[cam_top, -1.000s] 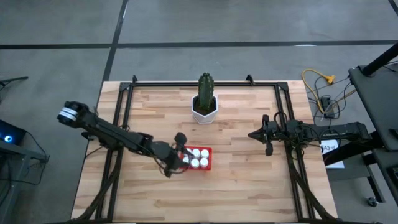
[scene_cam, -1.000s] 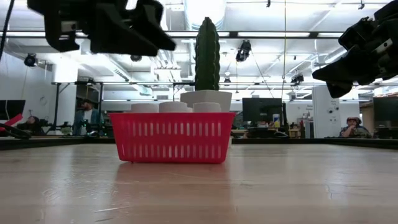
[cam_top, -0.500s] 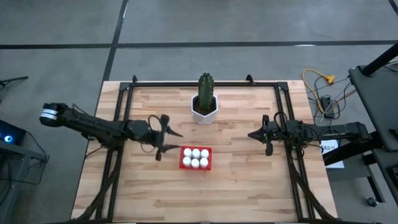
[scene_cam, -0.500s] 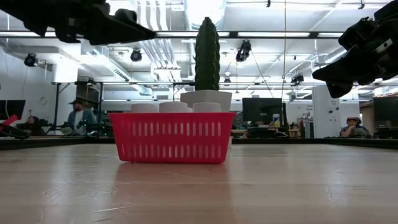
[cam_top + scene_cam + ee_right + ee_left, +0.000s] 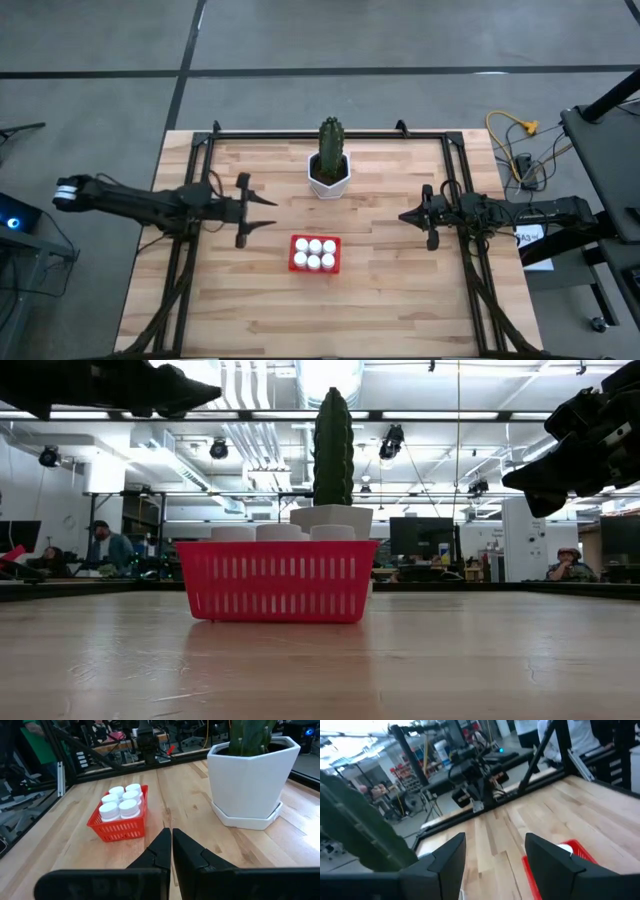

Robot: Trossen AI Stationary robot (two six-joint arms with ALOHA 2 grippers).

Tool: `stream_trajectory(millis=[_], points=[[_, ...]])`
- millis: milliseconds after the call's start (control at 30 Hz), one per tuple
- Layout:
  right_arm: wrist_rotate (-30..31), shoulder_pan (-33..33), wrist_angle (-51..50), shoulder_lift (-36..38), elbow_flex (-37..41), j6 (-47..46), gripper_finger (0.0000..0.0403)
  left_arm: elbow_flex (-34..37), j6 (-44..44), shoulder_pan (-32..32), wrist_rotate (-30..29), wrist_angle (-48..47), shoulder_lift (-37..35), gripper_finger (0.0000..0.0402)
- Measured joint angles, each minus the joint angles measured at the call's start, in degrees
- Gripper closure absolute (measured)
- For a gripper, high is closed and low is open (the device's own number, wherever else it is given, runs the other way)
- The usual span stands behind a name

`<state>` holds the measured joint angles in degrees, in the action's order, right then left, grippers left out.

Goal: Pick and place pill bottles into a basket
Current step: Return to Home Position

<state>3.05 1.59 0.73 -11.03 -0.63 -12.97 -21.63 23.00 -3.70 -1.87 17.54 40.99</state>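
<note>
The red basket (image 5: 315, 254) stands on the table's middle and holds several white pill bottles (image 5: 315, 253) upright; it also shows in the low view (image 5: 277, 580) and the right wrist view (image 5: 121, 815). My left gripper (image 5: 262, 215) is open and empty, in the air to the left of the basket and a little toward the far edge. Its fingers stand apart in the left wrist view (image 5: 495, 851), with a corner of the basket (image 5: 570, 851) beyond them. My right gripper (image 5: 407, 216) is shut and empty, in the air at the table's right.
A cactus in a white hexagonal pot (image 5: 329, 172) stands at the table's far middle, behind the basket. A black frame (image 5: 330, 133) runs along the table's far and side edges. People show in the room beyond the table (image 5: 105, 548).
My left gripper, open and empty throughout, has drawn back from the basket's left end toward the table's left edge and a little toward the far edge. The basket and its bottles have stayed where they were.
</note>
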Motion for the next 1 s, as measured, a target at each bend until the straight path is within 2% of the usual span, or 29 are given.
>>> stream_trajectory(millis=[233, 333, 467, 700, 1000], points=[[0.00, 0.00, 0.00, -0.02, 0.00, 0.00, 0.0394, 3.04, -0.26, 0.00, -2.92, -1.36, -8.17, 0.0217], [0.01, 0.00, -0.01, -0.02, 0.00, 0.01, 0.0394, 3.14, -1.05, 0.02, -2.97, -4.23, -11.37, 0.0235], [0.00, -0.01, 0.00, -0.02, 0.00, -0.02, 0.0394, 3.29, -1.92, 0.02, -2.95, -7.17, -14.42, 0.0283], [0.01, 0.00, -0.01, -0.02, 0.00, -0.03, 0.0394, 3.45, -3.24, 0.00, -2.93, -10.28, -17.23, 0.0389], [0.01, 0.00, -0.02, -0.02, 0.00, 0.00, 0.0394, 7.85, -4.81, 0.00, -2.56, -10.84, -31.30, 0.0400]])
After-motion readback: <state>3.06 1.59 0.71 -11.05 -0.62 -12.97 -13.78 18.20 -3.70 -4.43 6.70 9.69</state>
